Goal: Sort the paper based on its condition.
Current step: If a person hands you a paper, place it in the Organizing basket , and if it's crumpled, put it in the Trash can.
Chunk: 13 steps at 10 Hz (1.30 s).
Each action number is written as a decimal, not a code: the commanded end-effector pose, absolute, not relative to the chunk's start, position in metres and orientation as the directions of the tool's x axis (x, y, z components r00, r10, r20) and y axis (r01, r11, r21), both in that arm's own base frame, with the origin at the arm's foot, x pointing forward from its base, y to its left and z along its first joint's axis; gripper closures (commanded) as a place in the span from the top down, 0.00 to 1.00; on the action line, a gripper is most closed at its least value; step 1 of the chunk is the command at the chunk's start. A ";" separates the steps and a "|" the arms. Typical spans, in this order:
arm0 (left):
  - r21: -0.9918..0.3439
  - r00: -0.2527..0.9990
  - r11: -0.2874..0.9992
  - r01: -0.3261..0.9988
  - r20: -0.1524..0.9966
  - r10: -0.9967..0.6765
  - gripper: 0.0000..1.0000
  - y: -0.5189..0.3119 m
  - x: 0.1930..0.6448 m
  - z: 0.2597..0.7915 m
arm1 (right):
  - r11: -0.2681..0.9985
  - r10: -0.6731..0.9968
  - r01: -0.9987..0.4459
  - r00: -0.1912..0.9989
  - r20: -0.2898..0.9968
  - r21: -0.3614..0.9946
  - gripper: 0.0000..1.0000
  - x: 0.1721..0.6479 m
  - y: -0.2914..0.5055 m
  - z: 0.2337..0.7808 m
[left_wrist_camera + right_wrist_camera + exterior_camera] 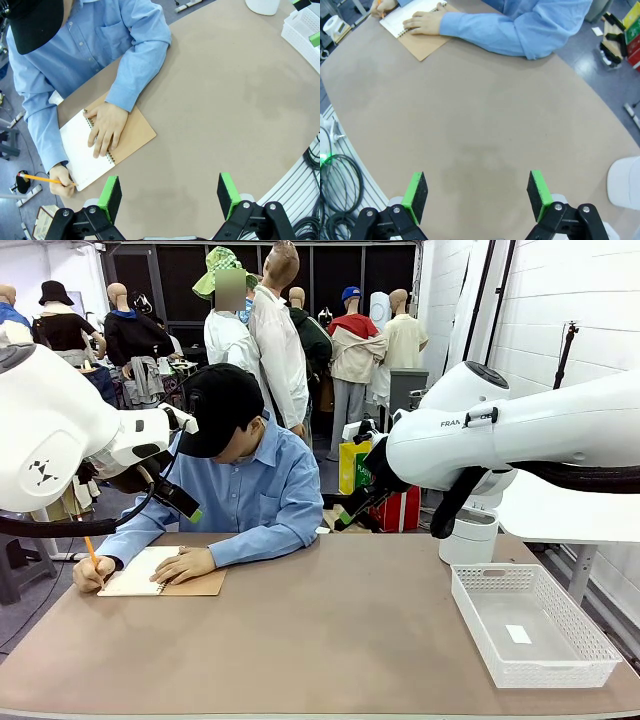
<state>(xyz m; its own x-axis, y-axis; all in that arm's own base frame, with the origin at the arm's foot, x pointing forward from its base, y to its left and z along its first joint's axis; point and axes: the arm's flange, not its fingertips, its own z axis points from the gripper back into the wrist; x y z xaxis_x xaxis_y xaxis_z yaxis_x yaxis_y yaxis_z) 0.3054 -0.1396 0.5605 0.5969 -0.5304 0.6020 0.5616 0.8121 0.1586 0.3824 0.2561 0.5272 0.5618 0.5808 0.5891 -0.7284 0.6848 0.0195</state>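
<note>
Across the brown surface (330, 630) a person is seated at the far side, and the paper (82, 155) is found there. It is the open white page of a spiral notebook (135, 132) near the surface's far left corner. The page is being written on with a pencil (40, 178) and is held flat under the person's other hand (107, 127). A white basket (550, 675) is set at the right.

The left gripper (168, 192) is held high over the surface with its jaws spread wide and nothing between them. The right gripper (477, 190) is likewise wide open and empty, over bare surface well apart from the notebook.

The paper is judged to be very light, thin and limp. It would sag when lifted by one side, slide readily on the smooth surface, and be creased or torn by a hard pinch. A sheet lying flat would be hard to get under. It is best taken by a free edge or corner, lightly, ideally where that edge is lifted or offered clear of the surface.
</note>
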 end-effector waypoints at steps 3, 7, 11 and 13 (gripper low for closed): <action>0.157 0.597 0.813 0.561 0.603 -0.529 1.00 -0.139 0.306 0.560 | 0.687 0.590 -0.727 0.562 0.580 0.006 1.00 0.383 0.255 0.526; 0.157 0.597 0.813 0.561 0.603 -0.529 1.00 -0.139 0.306 0.560 | 0.687 0.590 -0.727 0.562 0.580 0.006 1.00 0.383 0.255 0.526; 0.157 0.597 0.813 0.561 0.603 -0.529 1.00 -0.139 0.306 0.560 | 0.687 0.590 -0.727 0.562 0.580 0.006 1.00 0.383 0.255 0.526; 0.157 0.597 0.813 0.561 0.603 -0.529 1.00 -0.139 0.306 0.560 | 0.687 0.590 -0.727 0.562 0.580 0.006 1.00 0.383 0.255 0.526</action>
<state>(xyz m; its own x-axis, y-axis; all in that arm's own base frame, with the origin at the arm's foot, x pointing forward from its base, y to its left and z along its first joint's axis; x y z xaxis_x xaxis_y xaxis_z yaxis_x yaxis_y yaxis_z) 0.3054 -0.1396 0.5605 0.5969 -0.5304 0.6020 0.5616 0.8121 0.1586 0.3824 0.2561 0.5272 0.5618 0.5808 0.5891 -0.7284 0.6848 0.0195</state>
